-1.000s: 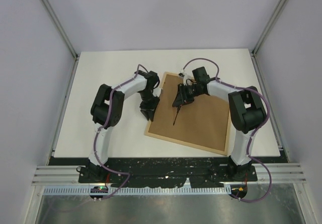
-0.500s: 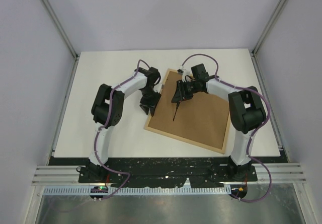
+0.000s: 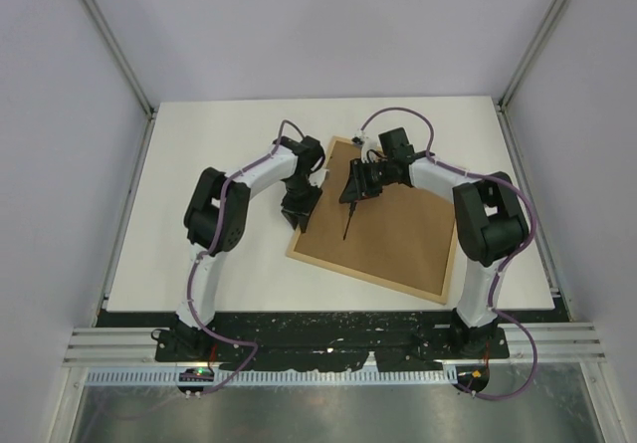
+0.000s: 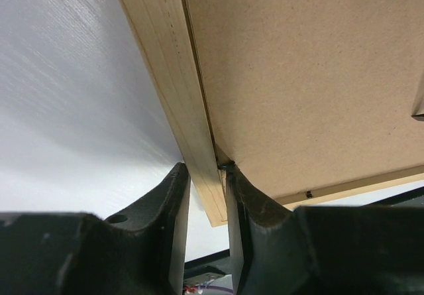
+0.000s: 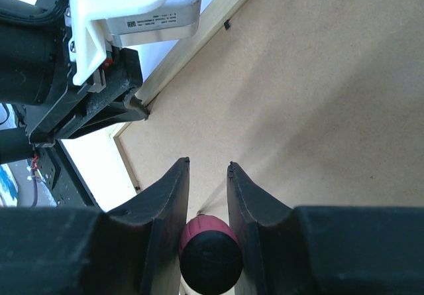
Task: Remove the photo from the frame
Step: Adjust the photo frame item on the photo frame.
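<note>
Lying back-up on the white table (image 3: 219, 164), the frame (image 3: 398, 239) shows its brown fibreboard panel (image 4: 311, 76) inside a thin light-wood rail (image 4: 165, 63). It sits askew. Its long axis runs left to right across the table, with the right end swung nearer the arm bases. Its short left side slants from the far corner back toward the near left corner. The left gripper (image 3: 300, 216) is at that short left side with its fingers astride the rail, one on the table side and one on the panel side, pinching the wood between them. The right gripper (image 3: 350, 202) hangs over the far-left part of the panel. Its fingers are pressed onto a thin dark tool (image 3: 347, 226) with a red-and-black butt. The tool points down at the board, but whether its tip touches cannot be told.
</note>
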Available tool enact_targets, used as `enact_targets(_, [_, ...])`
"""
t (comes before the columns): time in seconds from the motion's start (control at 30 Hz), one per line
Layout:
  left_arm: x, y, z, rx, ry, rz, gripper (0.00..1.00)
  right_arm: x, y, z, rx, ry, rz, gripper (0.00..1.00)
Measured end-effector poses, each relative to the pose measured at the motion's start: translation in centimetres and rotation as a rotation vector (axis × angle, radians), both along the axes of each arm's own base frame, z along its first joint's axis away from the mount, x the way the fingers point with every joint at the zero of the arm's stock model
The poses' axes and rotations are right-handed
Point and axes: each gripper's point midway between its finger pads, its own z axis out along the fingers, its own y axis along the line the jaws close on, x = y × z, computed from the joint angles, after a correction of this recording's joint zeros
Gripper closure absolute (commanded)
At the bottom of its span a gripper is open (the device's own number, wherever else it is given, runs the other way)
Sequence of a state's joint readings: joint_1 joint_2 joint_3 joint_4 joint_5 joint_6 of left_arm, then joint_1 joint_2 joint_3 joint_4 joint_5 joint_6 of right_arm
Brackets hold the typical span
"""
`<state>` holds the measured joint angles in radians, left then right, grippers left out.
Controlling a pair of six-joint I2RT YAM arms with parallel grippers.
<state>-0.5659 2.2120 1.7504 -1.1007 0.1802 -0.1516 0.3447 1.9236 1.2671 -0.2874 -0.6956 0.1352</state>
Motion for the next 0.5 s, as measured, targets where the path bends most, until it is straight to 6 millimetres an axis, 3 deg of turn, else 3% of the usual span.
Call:
enact_targets(0.13, [-0.01, 0.00, -0.05, 0.000, 0.001, 0.003, 0.73, -0.08, -0.06, 0.09, -0.001, -0.005, -0.002, 0.92])
enact_targets(0.17, [-0.01, 0.01, -0.05, 0.000, 0.001, 0.004, 0.81, -0.08, -0.08, 0.11, -0.001, -0.005, -0.002, 0.92])
enact_targets(0.2, [-0.02, 0.01, -0.05, 0.000, 0.002, 0.006, 0.96, -0.10, -0.08, 0.12, -0.002, -0.006, -0.002, 0.92])
enact_targets(0.23, [-0.03, 0.00, -0.05, 0.001, 0.002, 0.010, 1.00, -0.11, -0.09, 0.15, -0.002, -0.007, -0.002, 0.92])
enact_targets(0.5, [0.15, 0.28, 0.00, -0.049, -0.007, 0.041, 1.00, -0.12, -0.10, 0.08, -0.001, -0.011, -0.003, 0.92])
